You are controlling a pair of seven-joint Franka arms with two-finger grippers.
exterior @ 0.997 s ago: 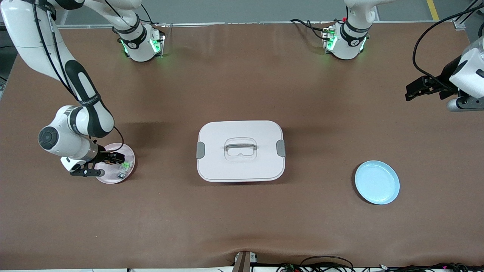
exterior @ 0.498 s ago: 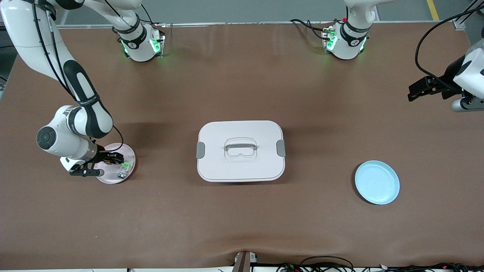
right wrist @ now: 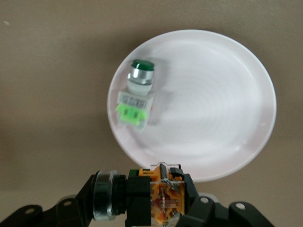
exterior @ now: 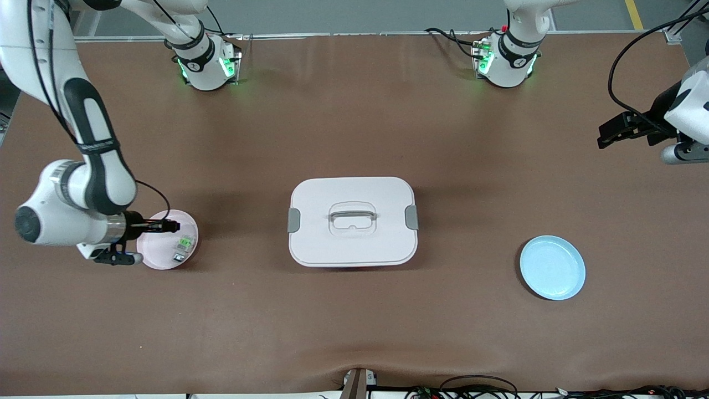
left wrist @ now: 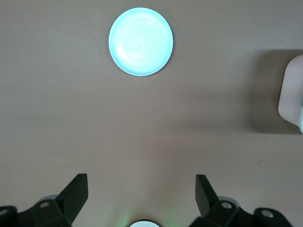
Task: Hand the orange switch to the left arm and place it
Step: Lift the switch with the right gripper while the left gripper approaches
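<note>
My right gripper (exterior: 169, 226) hangs just above the pink plate (exterior: 158, 256), shut on the orange switch (right wrist: 163, 196). In the right wrist view the switch lies crosswise between the fingers, with its black body, metal ring and orange clear rear showing. On the pink plate (right wrist: 213, 109) remains the small green-and-clear component (right wrist: 136, 94). The white box (exterior: 353, 221) with its grey handle stands in the middle of the table. My left gripper (exterior: 601, 138) waits open and empty in the air over the left arm's end of the table, its fingers (left wrist: 75, 189) wide apart.
A light blue plate (exterior: 552, 267) lies empty toward the left arm's end, nearer to the front camera than the box; the left wrist view shows this blue plate (left wrist: 140, 41) and one corner of the box (left wrist: 291, 94). Brown table surface surrounds them.
My right gripper closed on the orange switch and lifted it off the pink plate, its wrist swinging outward toward the table's end. The left gripper drifted slightly outward, then held still.
</note>
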